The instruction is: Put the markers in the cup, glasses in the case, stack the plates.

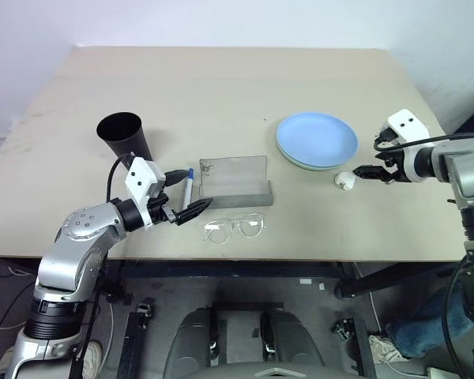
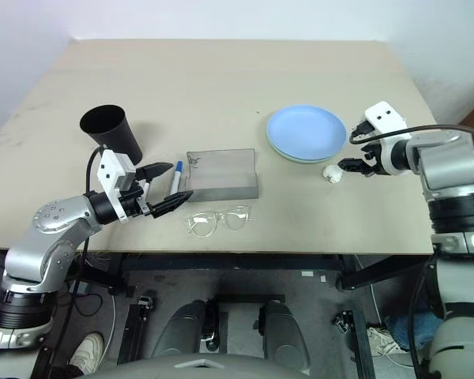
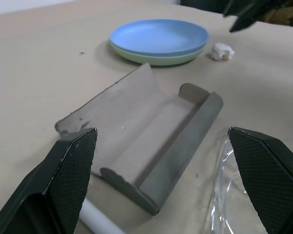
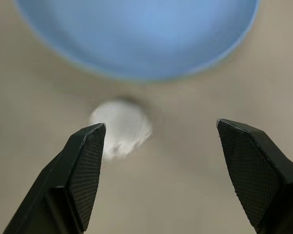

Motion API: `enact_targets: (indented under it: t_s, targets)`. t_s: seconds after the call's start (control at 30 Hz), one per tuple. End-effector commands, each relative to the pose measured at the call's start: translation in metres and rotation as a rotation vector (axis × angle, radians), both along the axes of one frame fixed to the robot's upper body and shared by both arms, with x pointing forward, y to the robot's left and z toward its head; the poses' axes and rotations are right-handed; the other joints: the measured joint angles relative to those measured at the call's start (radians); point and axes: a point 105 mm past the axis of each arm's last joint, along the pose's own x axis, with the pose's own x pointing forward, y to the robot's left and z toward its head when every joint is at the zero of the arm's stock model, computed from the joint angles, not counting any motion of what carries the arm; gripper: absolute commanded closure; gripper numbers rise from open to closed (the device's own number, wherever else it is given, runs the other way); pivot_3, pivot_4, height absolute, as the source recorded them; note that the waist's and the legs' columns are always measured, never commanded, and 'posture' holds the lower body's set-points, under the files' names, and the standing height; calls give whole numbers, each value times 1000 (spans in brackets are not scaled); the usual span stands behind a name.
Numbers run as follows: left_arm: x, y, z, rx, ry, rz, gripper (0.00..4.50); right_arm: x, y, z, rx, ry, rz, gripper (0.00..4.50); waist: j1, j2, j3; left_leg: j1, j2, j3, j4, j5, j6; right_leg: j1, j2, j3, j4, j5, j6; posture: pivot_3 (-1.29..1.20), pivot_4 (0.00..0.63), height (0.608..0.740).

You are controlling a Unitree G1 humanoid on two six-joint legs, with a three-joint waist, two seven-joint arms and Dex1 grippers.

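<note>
From the head views, your plates (image 1: 317,140) already sat stacked, blue on green, far right on the surface (image 1: 221,87), so the risk lay on the left: your left gripper (image 1: 186,193) hung with its fingers wide apart and holding nothing, the blue-capped marker (image 1: 188,189) between them, the open case (image 1: 235,181) just beside it and the glasses (image 1: 235,228) near the front edge, so a careless close could have nudged the case or knocked the marker away from the cup (image 1: 125,136). In the left wrist view, the case lay between the fingers (image 3: 68,175). In the right wrist view, your right gripper (image 4: 161,161) stood open and empty over a white lump (image 4: 121,127), which a sweep could have pushed into the plates.
</note>
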Motion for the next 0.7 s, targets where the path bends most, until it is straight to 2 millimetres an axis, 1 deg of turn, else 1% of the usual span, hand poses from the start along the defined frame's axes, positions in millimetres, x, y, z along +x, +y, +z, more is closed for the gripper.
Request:
enact_targets:
  t_s: [0.03, 0.23, 0.37, 0.53, 0.7]
  targets:
    - [-4, 1, 12, 2, -42, -7, 0, -7, 1, 8, 51, -24, -15, 667, 2, 0, 0, 0, 0, 0, 0, 0, 0, 0, 0, 0, 0, 0, 0, 0, 150, 740]
    - [-3, -2, 12, 3, -42, -17, 0, -7, 16, -12, 93, 1, -3, 667, 2, 0, 0, 0, 0, 2, 2, 0, 0, 0, 0, 2, 1, 0, 0, 0, 150, 740]
    - [-3, -1, 14, 5, -44, -19, 0, 0, 14, -21, 81, -22, -35, 667, 3, 0, 0, 0, -1, 2, 2, 0, 0, -1, 0, 3, 1, 0, 0, 0, 150, 740]
    - [-3, -1, 14, 9, -44, -18, 0, 11, 13, -24, 96, -45, -68, 667, 4, 0, 0, 0, -1, 3, 2, 0, 0, -1, 0, 3, 2, 0, 1, 0, 150, 740]
    - [-5, -1, 14, 10, -41, -19, 0, 20, 13, -32, 100, -35, -92, 667, 3, 0, 0, 0, -1, 3, 2, 0, 1, -2, 1, 3, 2, 1, 2, 0, 150, 740]
